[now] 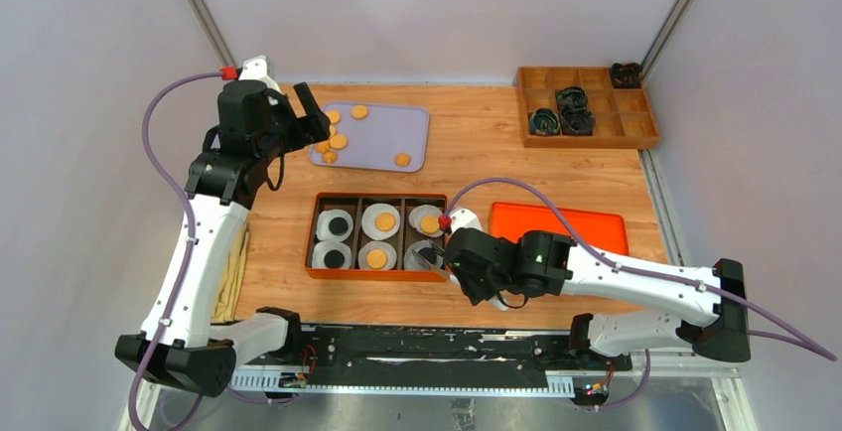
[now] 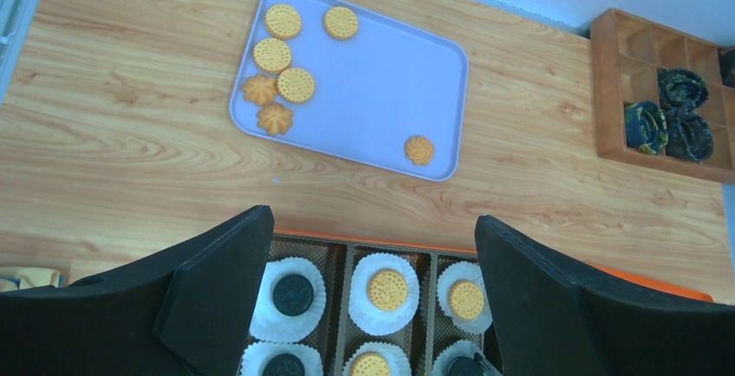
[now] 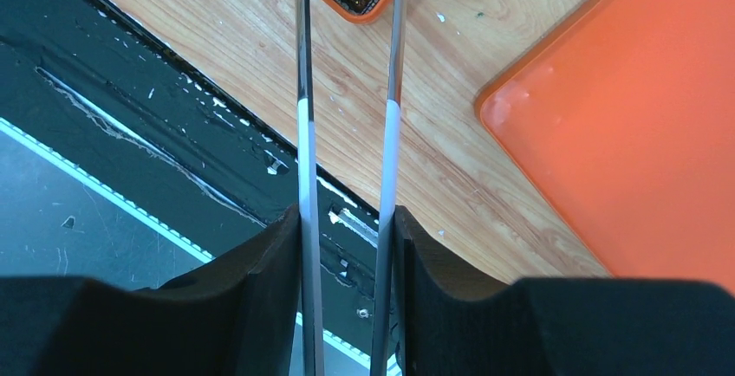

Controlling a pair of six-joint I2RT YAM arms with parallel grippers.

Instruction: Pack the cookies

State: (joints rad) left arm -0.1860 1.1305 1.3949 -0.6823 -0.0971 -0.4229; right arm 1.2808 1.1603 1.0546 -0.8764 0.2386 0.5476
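Seven cookies (image 2: pixel 295 85) lay flat, faces up, on the lavender tray (image 2: pixel 381 90). They were round, so no long axis. Six were bunched at its left end, one alone near a corner. More sat in white liners (image 2: pixel 387 263) in the orange box (image 1: pixel 310 237), black in the left column, golden elsewhere except a black one at the near right. The near row was cut off in the left wrist view. The left gripper (image 2: pixel 373 224) was spread wide and empty. The right gripper (image 3: pixel 347 216) was clamped on metal tongs (image 3: pixel 303 90), with the tips at the box corner. Whatever sat between the tips was unclear.

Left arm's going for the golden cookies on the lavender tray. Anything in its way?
Nothing visible. The open left gripper hovers near the flat lavender tray, and the golden round cookies lie uncovered on it. The right gripper and its metal tongs are away at the orange compartment box.
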